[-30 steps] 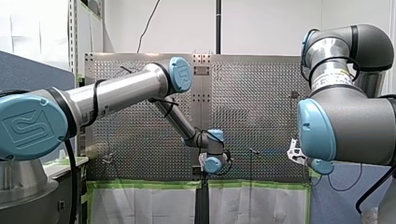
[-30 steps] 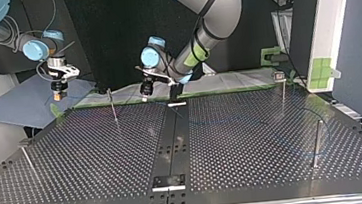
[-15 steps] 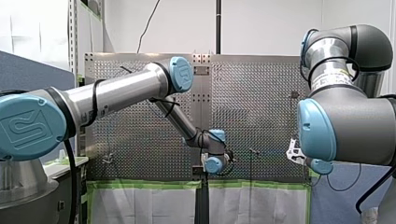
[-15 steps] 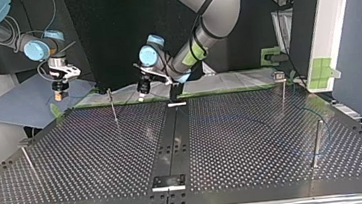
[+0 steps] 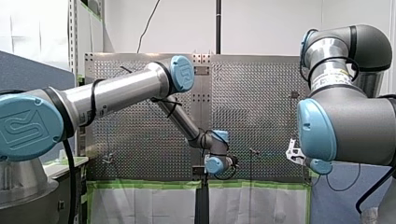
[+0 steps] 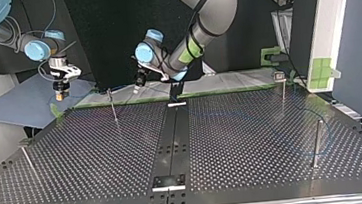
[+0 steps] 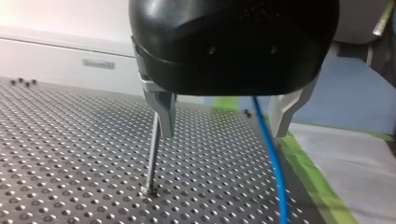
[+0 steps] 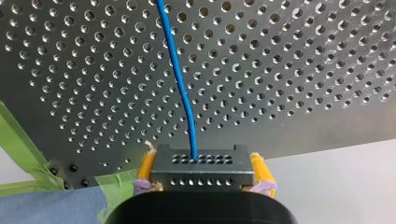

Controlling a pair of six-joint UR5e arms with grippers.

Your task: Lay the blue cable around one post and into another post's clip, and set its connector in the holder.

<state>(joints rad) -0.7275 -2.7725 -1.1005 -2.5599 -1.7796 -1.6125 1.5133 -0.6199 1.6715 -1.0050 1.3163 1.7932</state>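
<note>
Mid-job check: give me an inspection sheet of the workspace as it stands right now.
Surface: perforated table, bare metal, dark centre strip.
Job's things: connector held above the blue mat, off the table; post upright beside one finger of the left gripper; holder not identified.
Clutter: nothing seen.
Grippers: left gripper open, blue cable passing loose between its fingers; right gripper shut on connector, yellow pads.
Cables: blue cable leaves the connector and runs over the table; route around posts too faint to trace.
Surroundings: green tape along the table edge.
</note>
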